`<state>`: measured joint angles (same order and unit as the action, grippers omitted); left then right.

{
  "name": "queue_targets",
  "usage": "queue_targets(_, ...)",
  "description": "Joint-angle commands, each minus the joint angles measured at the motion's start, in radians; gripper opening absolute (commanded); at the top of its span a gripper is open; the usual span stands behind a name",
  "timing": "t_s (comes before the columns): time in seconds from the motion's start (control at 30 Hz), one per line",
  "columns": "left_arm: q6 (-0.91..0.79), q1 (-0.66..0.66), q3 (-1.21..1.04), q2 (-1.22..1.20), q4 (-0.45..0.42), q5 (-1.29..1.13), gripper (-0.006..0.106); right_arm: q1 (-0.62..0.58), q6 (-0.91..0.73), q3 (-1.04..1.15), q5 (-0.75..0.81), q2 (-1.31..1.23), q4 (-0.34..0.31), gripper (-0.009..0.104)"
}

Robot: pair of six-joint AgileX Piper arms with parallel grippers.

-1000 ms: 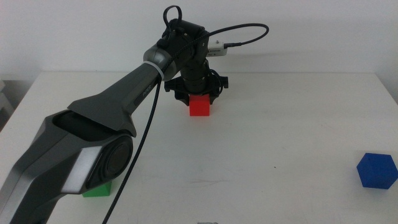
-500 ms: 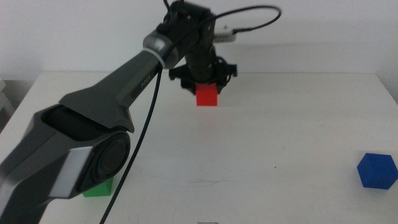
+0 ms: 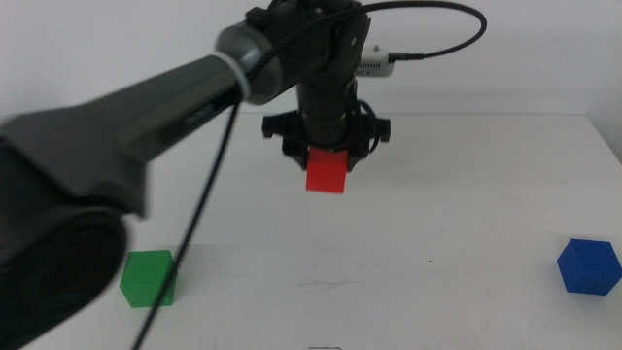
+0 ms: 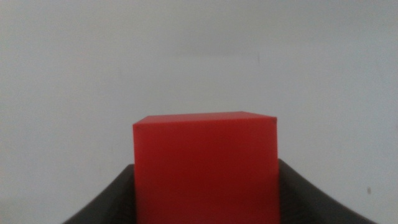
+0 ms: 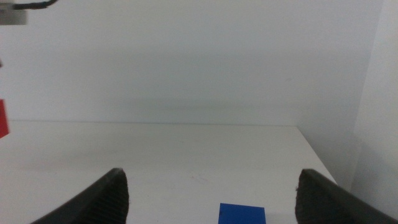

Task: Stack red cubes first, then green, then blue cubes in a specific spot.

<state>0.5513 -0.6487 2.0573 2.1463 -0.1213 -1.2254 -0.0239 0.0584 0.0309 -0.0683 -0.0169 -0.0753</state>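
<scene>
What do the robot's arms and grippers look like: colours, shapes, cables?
The left arm has a smooth dark grey shell with a pale band near the wrist. A black cable loops along it. A small white box sits by the wrist. Both grippers have dark, curved jaws.

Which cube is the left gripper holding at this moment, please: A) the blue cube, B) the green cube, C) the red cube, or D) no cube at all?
C: the left gripper is shut on the red cube, which fills the space between its dark jaws in the left wrist view, while the green cube and the blue cube sit apart on the table.
</scene>
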Motion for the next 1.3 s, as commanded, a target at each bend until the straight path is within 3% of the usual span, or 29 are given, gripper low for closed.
queue_targets(0.0,0.052,-0.013,-0.098,-0.148,-0.021,0.103,0.015,-0.002,-0.009,-0.020,0.078,-0.015,-0.004,0.094)
queue_targets(0.17,0.186,-0.036,-0.407,-0.290,-0.020,0.296,0.015,-0.002,-0.009,-0.020,0.078,-0.015,-0.004,0.094)
queue_targets(0.4,0.344,-0.101,-0.625,-0.349,-0.069,0.433,0.015,-0.002,-0.009,-0.020,0.078,-0.015,-0.004,0.094)
queue_targets(0.8,0.473,-0.157,-0.666,-0.332,-0.208,0.480,0.015,-0.002,-0.009,-0.020,0.078,-0.015,-0.004,0.094)
queue_targets(1.27,0.477,-0.157,-0.666,-0.274,-0.177,0.489,0.015,-0.002,-0.009,-0.020,0.078,-0.015,-0.004,0.094)
